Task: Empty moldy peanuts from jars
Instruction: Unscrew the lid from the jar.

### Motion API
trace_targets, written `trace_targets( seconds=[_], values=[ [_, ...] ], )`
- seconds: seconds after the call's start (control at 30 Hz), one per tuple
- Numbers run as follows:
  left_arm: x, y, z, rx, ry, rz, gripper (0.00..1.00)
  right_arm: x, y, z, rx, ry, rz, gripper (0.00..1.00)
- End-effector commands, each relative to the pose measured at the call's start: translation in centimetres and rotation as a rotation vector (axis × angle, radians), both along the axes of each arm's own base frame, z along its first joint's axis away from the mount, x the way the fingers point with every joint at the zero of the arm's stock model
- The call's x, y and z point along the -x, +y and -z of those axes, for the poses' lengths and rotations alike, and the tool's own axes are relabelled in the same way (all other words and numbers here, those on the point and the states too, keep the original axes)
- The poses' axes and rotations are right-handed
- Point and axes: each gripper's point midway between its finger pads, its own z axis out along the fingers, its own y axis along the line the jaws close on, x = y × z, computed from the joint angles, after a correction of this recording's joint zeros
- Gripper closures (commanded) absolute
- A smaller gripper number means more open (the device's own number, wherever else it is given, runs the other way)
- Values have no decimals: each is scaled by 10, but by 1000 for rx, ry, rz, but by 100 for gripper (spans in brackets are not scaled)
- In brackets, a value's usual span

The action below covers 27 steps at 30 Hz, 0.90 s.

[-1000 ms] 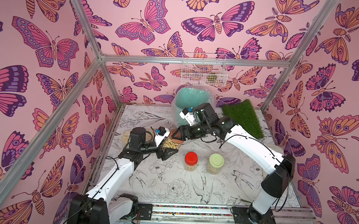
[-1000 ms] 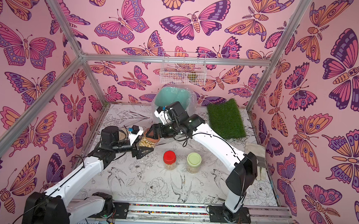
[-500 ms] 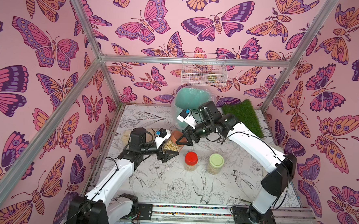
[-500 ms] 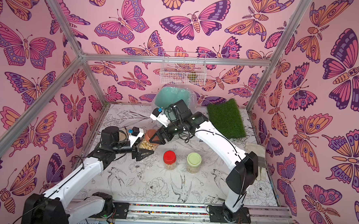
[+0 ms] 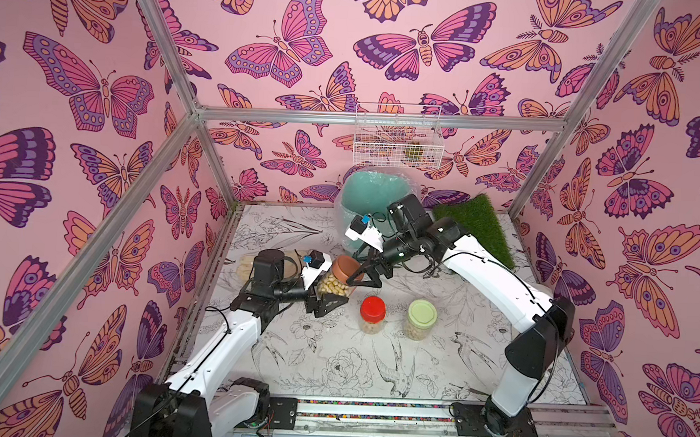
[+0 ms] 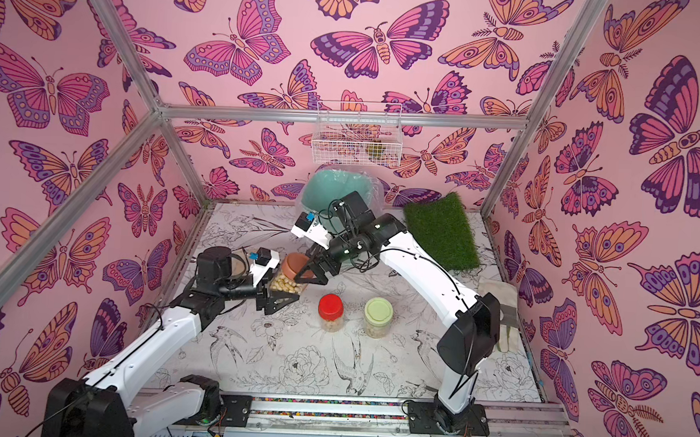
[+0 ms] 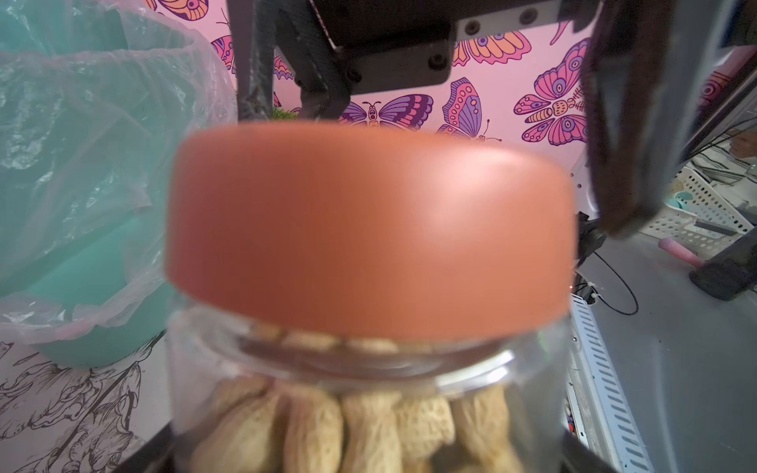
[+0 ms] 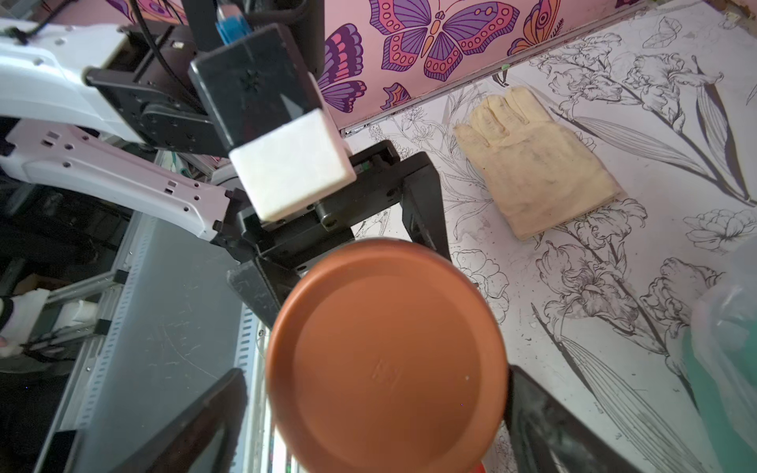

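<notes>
A clear jar point(image 5: 333, 285) with a brown lid point(image 5: 346, 265) is tilted above the table, and my left gripper point(image 5: 328, 296) is shut on its body. Pale moldy peanuts point(image 7: 368, 430) fill it under the brown lid point(image 7: 368, 229), which sits on the jar. My right gripper point(image 8: 377, 409) is open, with one finger point(image 8: 213, 413) on each side of the lid point(image 8: 385, 356) and small gaps showing. Both top views show the red-lidded jar point(image 5: 372, 314) and the pale-green-lidded jar point(image 5: 421, 318) upright on the table, each holding peanuts.
A mint-green bin point(image 5: 372, 192) with a plastic liner stands at the back, just behind the right arm. A green grass mat point(image 5: 477, 226) lies at the back right. A pale glove point(image 8: 532, 164) lies by the left wall. A wire basket point(image 5: 398, 135) hangs on the back wall.
My right gripper's jaws have spread wider around the brown lid. The left gripper keeps the jar in about the same place.
</notes>
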Motion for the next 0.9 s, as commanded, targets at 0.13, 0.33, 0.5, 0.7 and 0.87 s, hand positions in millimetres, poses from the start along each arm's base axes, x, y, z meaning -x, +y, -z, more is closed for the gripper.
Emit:
trace_targets(
  seconds=[0.13, 0.33, 0.5, 0.7, 0.87],
  values=[
    [-1, 0, -17, 21, -47, 4, 100, -8, 1, -5, 32, 111, 83, 1],
    [-1, 1, -16, 17, -49, -1, 100, -31, -3, -17, 13, 200, 311, 1],
    [-2, 1, -14, 13, -48, -4, 100, -40, -13, -15, 18, 307, 509, 1],
    [-4, 1, -10, 8, -43, -6, 100, -34, -16, -9, 20, 374, 622, 1],
    [-5, 2, -9, 2, -46, -13, 100, -31, -10, -3, 21, 407, 649, 1]
  ],
)
